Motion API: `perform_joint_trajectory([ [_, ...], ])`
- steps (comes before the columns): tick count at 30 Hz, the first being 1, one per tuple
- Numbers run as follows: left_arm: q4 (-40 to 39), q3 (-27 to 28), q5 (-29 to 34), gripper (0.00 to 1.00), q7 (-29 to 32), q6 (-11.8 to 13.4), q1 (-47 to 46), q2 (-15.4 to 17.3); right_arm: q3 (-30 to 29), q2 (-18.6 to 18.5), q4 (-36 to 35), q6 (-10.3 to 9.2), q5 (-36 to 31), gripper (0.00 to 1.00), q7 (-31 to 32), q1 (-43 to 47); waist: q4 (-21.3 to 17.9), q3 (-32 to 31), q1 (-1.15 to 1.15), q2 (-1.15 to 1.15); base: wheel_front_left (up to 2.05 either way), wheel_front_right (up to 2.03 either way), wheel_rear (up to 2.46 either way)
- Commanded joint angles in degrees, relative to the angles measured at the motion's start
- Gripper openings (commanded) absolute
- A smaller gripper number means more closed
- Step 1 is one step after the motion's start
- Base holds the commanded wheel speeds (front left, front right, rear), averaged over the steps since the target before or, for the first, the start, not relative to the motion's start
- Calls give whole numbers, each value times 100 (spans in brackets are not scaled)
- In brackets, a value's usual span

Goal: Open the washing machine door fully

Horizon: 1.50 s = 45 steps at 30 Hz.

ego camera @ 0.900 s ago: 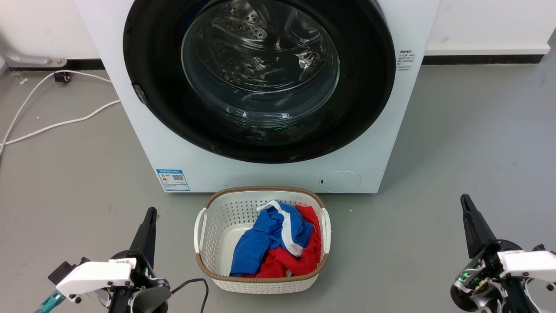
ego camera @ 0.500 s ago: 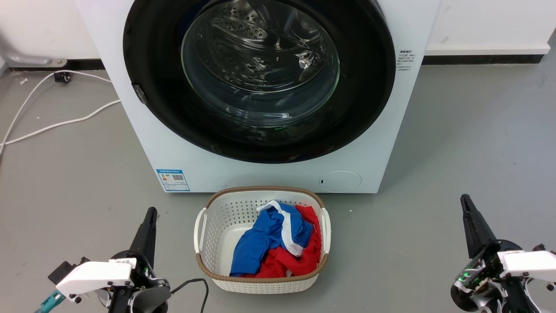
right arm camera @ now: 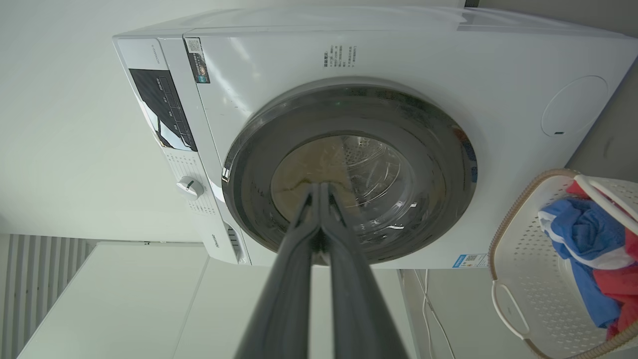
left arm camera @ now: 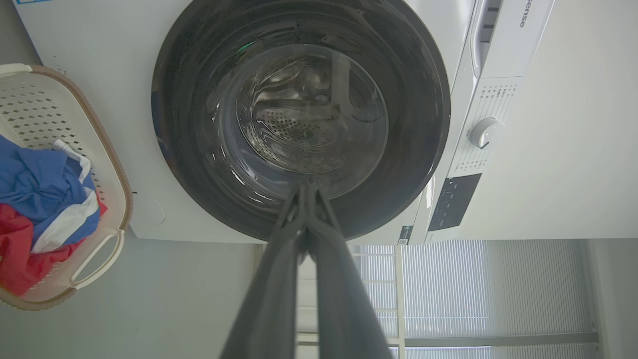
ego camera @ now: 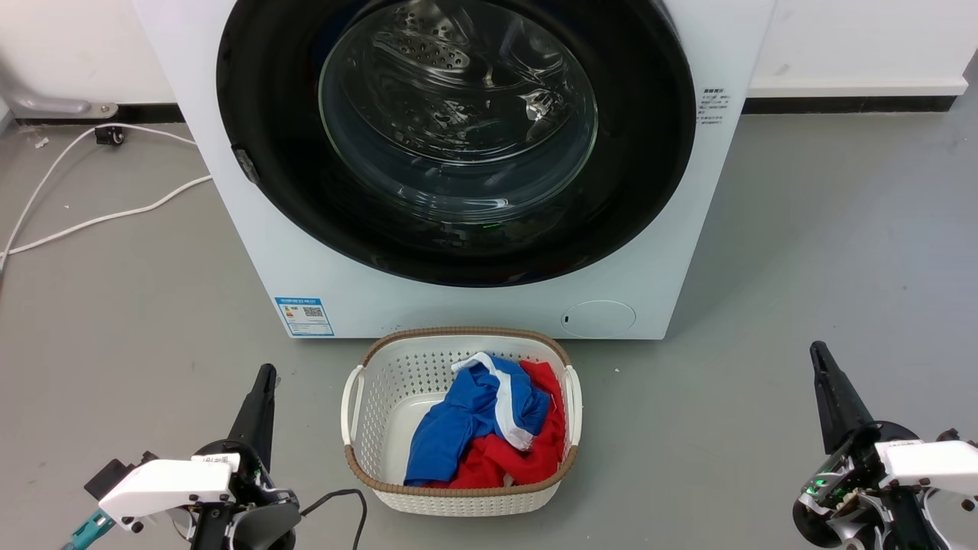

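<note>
The washing machine [ego camera: 321,267] is a white box straight ahead in the head view. Its door [ego camera: 267,153], a glossy black rim around a bulging glass window, lies flat against the front, closed. The same door [left arm camera: 189,164] shows in the left wrist view and again [right arm camera: 438,164] in the right wrist view. My left gripper [ego camera: 267,372] hangs low at the lower left, shut and empty, well short of the machine. My right gripper [ego camera: 816,349] hangs at the lower right, also shut and empty. Fingertips meet in the left wrist view [left arm camera: 308,185] and right wrist view [right arm camera: 319,185].
A white laundry basket [ego camera: 382,367] with blue and red clothes sits on the grey floor right in front of the machine, between my arms. A white cable [ego camera: 99,218] trails across the floor at the left. A wall runs behind the machine.
</note>
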Motion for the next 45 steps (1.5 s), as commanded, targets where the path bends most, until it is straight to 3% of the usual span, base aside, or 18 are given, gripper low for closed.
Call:
perform_joint_trajectory([
  [1,2,23,18,0,9,-19,-51,-8,-7,20,8,15,-22,0,22,-59,0,0,0,0,0,0,0],
  [20,3,31,28,0,16,-19,-52,-13,-24,33,8,15,-40,0,32,-61,0,0,0,0,0,0,0],
  [21,16,1,0,100,5,0,7,-7,-13,9,15,0,-9,100,16,8,0,0,0,0,0,0,0],
  [33,-91,-374,141,100,-264,3,112,0,196,-3,-83,-1,-263,100,-210,229,-14,-12,0,0,0,0,0],
  [39,-122,-509,730,100,-436,2,104,30,361,-101,-162,0,-801,100,-393,266,-18,-35,0,0,0,0,0],
  [45,-238,-546,1573,100,-586,1,134,-4,491,-175,-234,1,-1758,100,-552,270,-11,-61,0,0,0,0,0],
])
